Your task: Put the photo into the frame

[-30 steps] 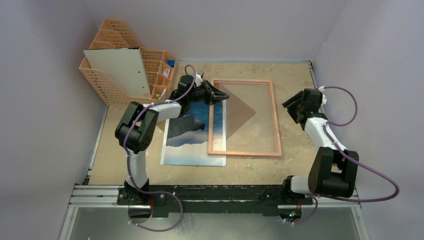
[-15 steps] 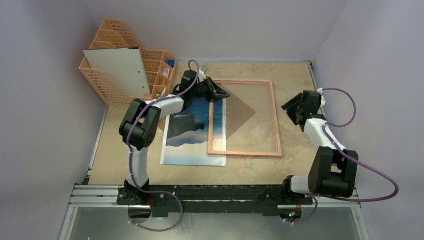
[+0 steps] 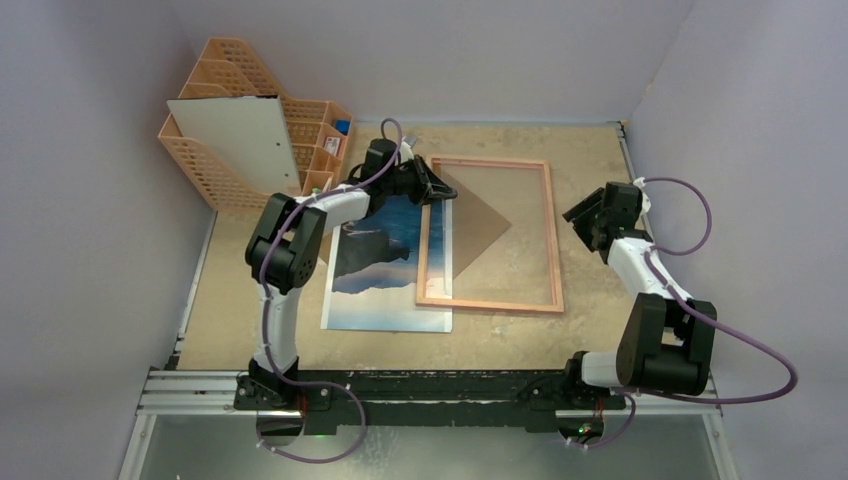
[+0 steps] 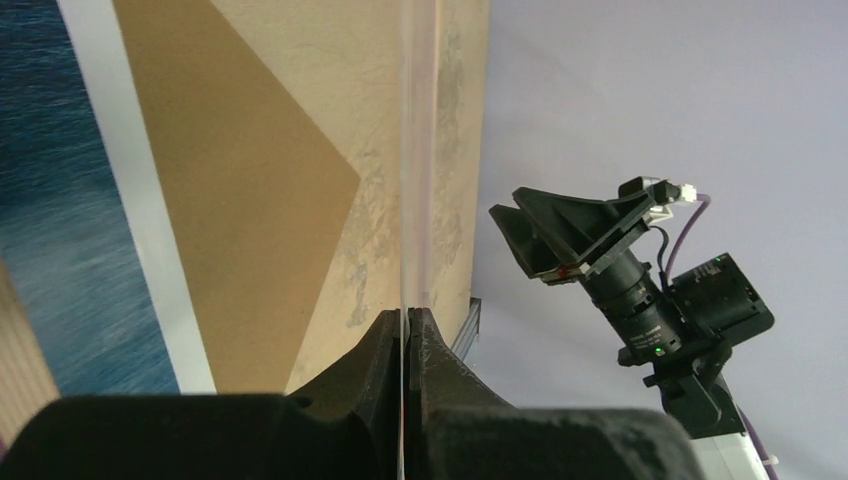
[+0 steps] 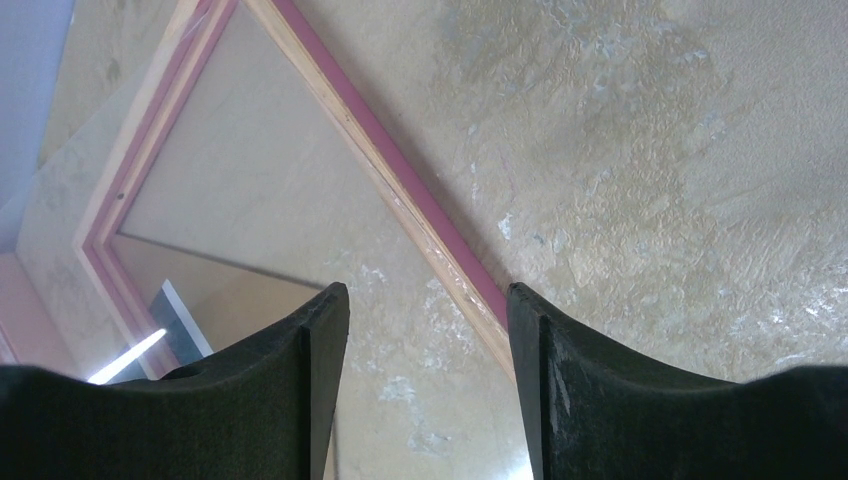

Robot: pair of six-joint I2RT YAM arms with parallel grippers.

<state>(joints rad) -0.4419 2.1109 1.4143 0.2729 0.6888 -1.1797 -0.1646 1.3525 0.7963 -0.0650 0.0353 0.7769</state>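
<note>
We ease the clear sheet (image 4: 418, 150) off the frame (image 3: 551, 235).
Left gripper (image 4: 405, 320) pinches its edge; right gripper (image 5: 428, 305), spread above the frame's right side, should pin it.

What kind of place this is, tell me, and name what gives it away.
Probably a lab robot test cell: plain lavender walls box in a tabletop, two arms are bolted to a rail at its near edge, and a frame and photo lie out as props.
</note>
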